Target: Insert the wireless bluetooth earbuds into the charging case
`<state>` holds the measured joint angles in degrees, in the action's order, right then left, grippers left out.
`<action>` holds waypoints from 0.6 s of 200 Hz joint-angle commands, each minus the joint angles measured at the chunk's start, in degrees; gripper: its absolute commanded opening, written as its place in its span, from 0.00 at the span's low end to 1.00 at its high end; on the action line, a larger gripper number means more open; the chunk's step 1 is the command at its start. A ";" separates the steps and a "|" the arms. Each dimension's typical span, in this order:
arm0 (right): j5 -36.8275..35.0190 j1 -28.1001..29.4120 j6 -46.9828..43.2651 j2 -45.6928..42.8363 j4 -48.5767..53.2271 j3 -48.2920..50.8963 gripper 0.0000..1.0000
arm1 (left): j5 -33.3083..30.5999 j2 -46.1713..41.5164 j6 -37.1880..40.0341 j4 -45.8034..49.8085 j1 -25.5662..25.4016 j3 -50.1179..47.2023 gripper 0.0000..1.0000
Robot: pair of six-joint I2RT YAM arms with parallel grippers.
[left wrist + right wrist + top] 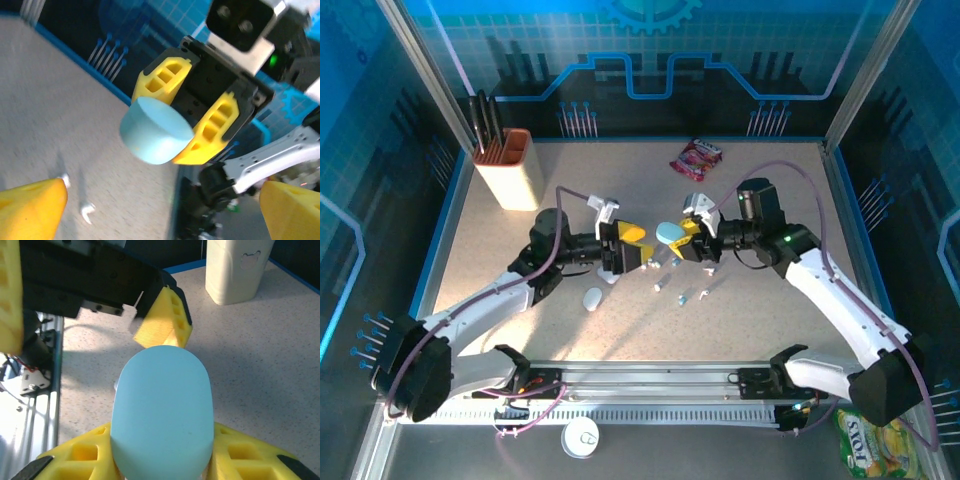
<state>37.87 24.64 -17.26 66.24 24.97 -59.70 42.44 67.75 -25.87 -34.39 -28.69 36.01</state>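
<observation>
Right fingers (212, 131) grip the closed light-blue case (155, 132); left fingers (31, 207) stand wide open, facing it. The earbuds (682, 298) lie on the tabletop (782, 178), just nearer. Step judged: opening the case. Next, the left fingers must lift the lid.

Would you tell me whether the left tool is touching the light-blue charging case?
Apart. The left wrist view shows the left tool open, its fingertips clear of the light-blue charging case, which the right tool clamps.

Bright sidelight, hard shadows, some blur
</observation>
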 commanded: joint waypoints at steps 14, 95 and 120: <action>8.83 -0.65 0.38 0.07 9.62 -5.25 0.28 | 3.70 -0.92 22.93 -7.81 -0.33 -0.73 0.98; 8.35 4.24 -2.14 3.94 15.79 -11.44 0.27 | 12.02 3.19 25.77 -4.24 -3.08 3.06 0.84; 7.37 5.06 -1.55 4.01 12.16 -10.39 0.25 | 11.22 6.46 17.41 -14.63 -3.26 2.50 0.76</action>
<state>45.41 28.75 -18.35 70.30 38.33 -69.32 51.77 71.18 -2.66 -38.92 -31.55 37.36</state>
